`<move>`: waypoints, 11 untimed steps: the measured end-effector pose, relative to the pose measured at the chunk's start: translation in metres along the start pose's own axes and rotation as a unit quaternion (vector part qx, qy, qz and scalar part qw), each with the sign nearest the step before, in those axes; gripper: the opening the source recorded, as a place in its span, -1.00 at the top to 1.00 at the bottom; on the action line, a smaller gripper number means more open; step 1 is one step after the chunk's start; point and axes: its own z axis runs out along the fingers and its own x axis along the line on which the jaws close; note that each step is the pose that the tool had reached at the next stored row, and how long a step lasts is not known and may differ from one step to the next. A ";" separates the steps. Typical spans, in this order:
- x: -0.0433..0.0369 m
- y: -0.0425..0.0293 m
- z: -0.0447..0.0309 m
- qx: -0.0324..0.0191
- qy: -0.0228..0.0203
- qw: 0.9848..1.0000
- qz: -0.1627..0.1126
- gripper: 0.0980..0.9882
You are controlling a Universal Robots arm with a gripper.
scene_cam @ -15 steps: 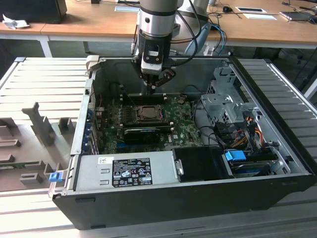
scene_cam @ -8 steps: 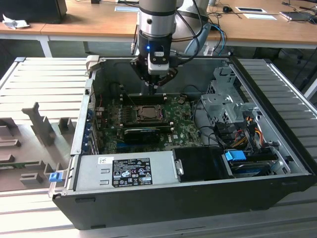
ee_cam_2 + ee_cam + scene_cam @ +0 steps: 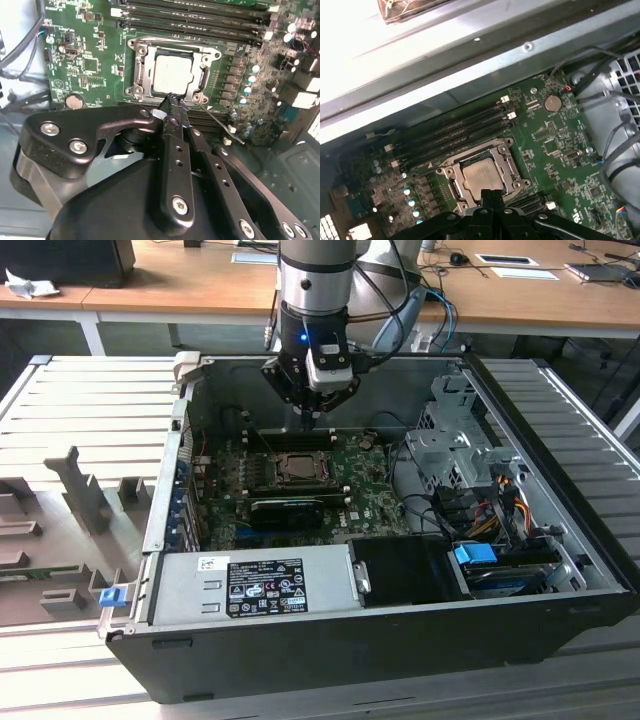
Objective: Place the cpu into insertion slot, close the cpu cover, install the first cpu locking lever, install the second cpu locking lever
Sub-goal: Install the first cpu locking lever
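Observation:
The cpu [image 3: 172,74] [image 3: 482,176] [image 3: 297,467] lies flat in the insertion slot [image 3: 174,52] on the green board, its pale metal face up. The silvery cpu cover [image 3: 144,75] [image 3: 451,182] lies down around the chip. A thin wire lever [image 3: 220,122] sticks out sideways from one corner of the socket, slanting up above the board. My gripper [image 3: 172,97] [image 3: 490,192] [image 3: 308,420] hangs just above the socket's edge near that corner. Its black fingers are shut together, with nothing visible between them.
The open computer case [image 3: 560,540] walls in the board on all sides. Long memory slots [image 3: 455,132] run beside the socket, and a black card [image 3: 288,510] lies in front of it. Cables and a drive cage [image 3: 460,455] fill the exterior view's right.

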 end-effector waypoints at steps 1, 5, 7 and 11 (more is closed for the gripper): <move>0.0000 0.0000 0.0000 0.000 0.000 1.000 -0.006 0.98; 0.0000 0.0000 0.0001 -0.001 -0.002 0.999 -0.040 0.98; 0.0000 0.0000 0.0002 -0.002 -0.003 0.999 -0.055 0.98; 0.0000 0.0000 0.0006 -0.003 -0.005 0.996 -0.092 0.98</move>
